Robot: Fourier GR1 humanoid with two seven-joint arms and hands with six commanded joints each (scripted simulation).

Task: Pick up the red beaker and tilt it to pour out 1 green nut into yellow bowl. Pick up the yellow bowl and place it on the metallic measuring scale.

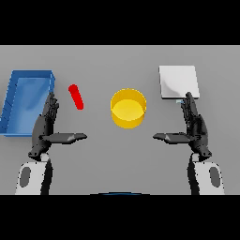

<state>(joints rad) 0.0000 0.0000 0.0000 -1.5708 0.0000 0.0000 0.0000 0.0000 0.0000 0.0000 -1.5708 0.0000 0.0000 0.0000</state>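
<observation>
Centrally, round yellow bowl (128,108); slim red beaker (76,97), flat metallic scale (178,82)

table (122,154): matt grey
scale (178,80): pale, smooth, soft metallic sheen
bowl (128,108): smooth yellow
beaker (76,96): plain red
tray (18,101): smooth blue

We see a blue tray (18,101), shallow and straight-walled, lying on the grey table (122,159) on the outer side of the left hand (42,131), its right wall just beside the tips of that hand's fingers (49,108). The table's flat grey top also spreads between those fingers and the fingers (190,110) of the right hand (197,129).
</observation>
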